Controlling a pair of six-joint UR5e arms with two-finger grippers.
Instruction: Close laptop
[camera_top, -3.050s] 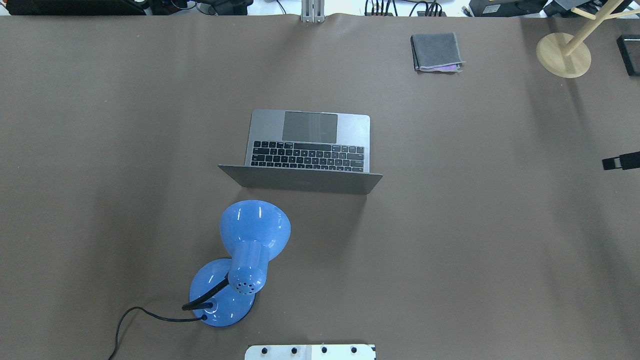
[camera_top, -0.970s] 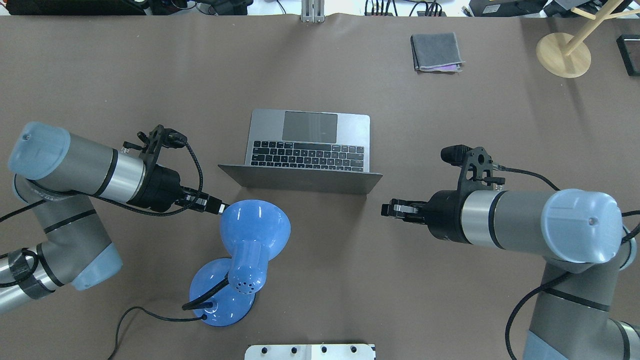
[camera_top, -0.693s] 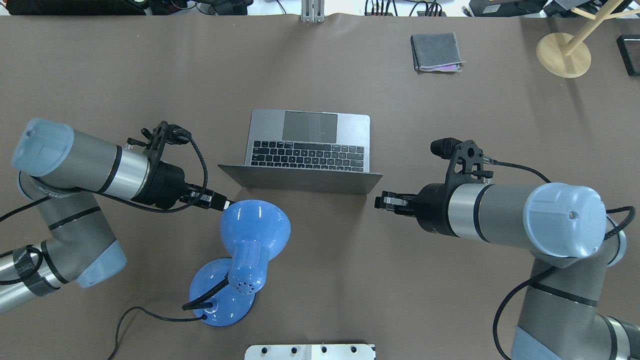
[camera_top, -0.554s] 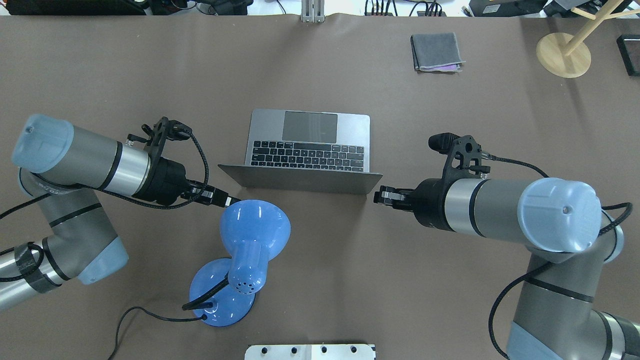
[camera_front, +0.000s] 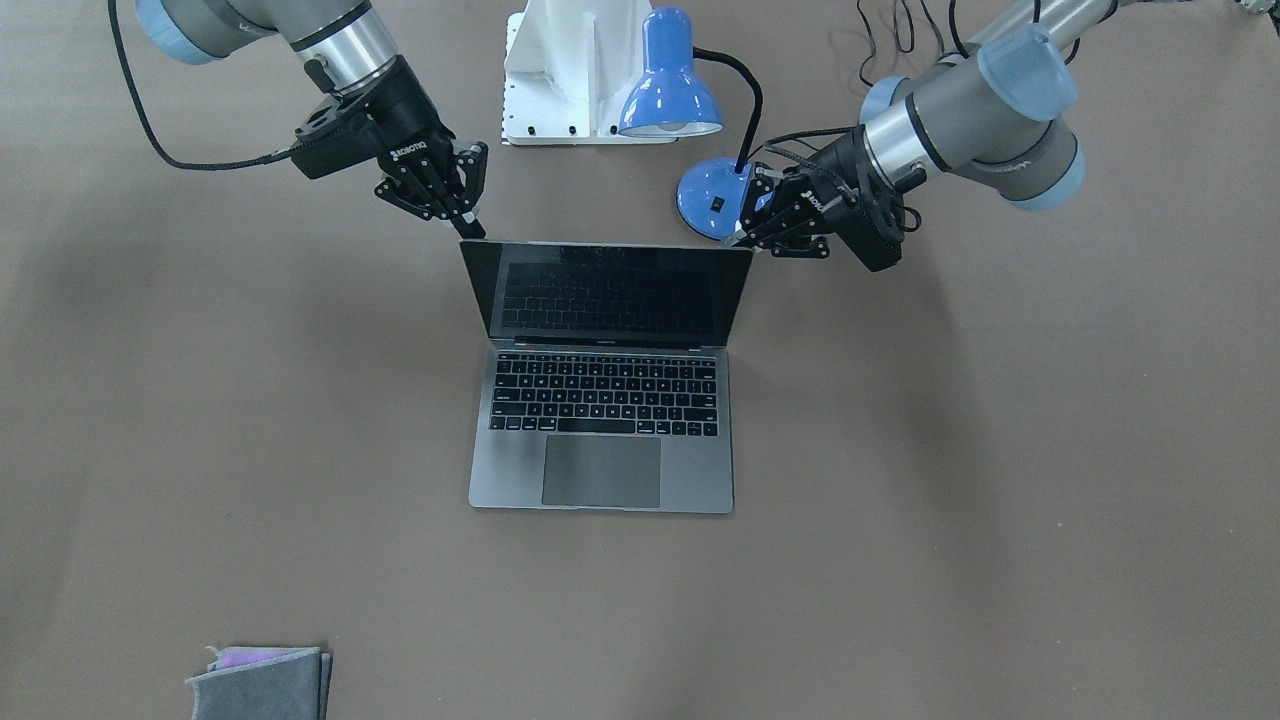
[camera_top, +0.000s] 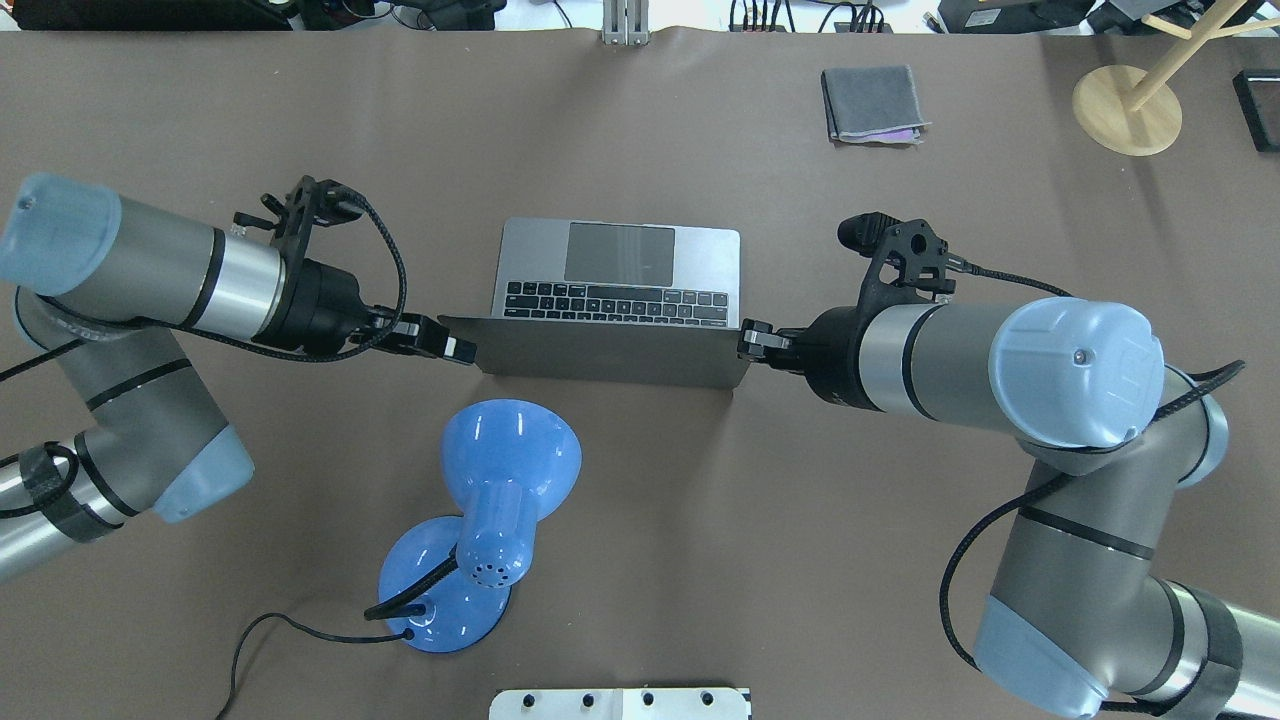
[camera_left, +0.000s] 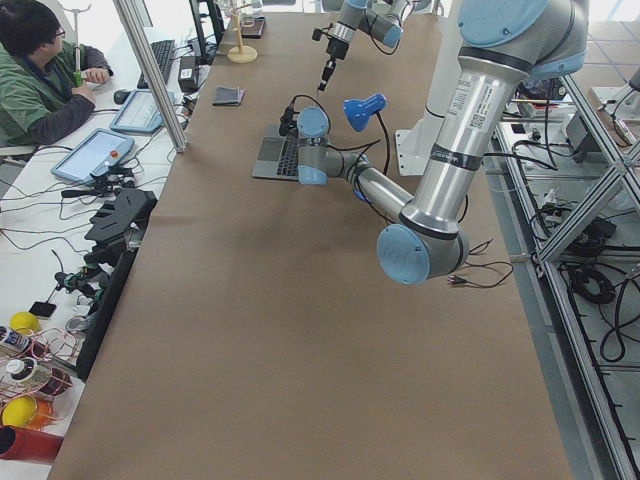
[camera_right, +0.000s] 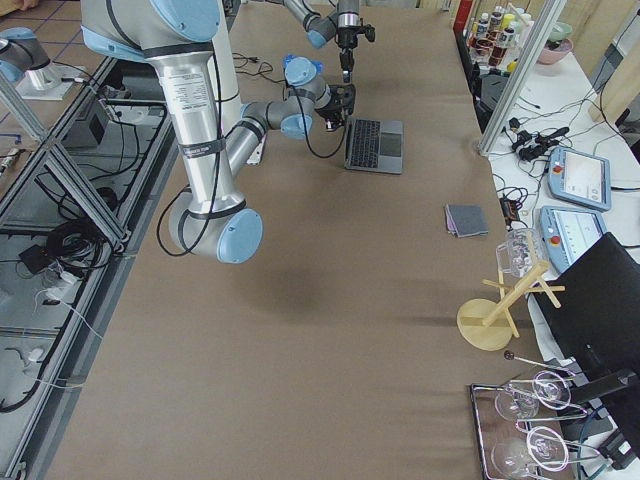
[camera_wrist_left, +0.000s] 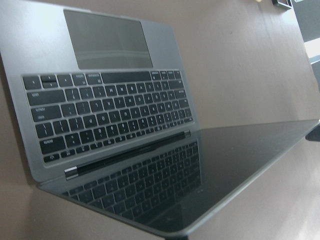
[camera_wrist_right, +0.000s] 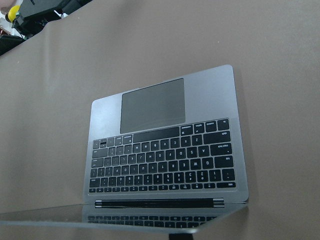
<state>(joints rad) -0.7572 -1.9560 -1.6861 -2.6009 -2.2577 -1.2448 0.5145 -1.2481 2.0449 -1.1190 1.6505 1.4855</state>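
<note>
laptop (camera_front: 605, 400) open; left gripper (camera_front: 743, 236), right gripper (camera_front: 470, 226) at its top corners.

Space-grey laptop (camera_front: 605, 380) (black keys, black screen) on a plain brown counter (camera_front: 1000, 500); glossy blue lamp (camera_top: 505, 460); grey cloth (camera_top: 872, 100) edged purple; arms (camera_top: 940, 350) grey, capped pale blue.

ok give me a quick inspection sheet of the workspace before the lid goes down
surface: brown table cover, no spills seen
job's things: laptop open, screen dark
clutter: blue desk lamp on the robot's side of the lid; folded grey cloth and wooden stand at the far edge
grippers: left gripper and right gripper shut, one at each top lid corner; contact unclear
cables: lamp cord trails on the table; wrist cable loops clear of the lid
surroundings: operator seated beside the table
</note>
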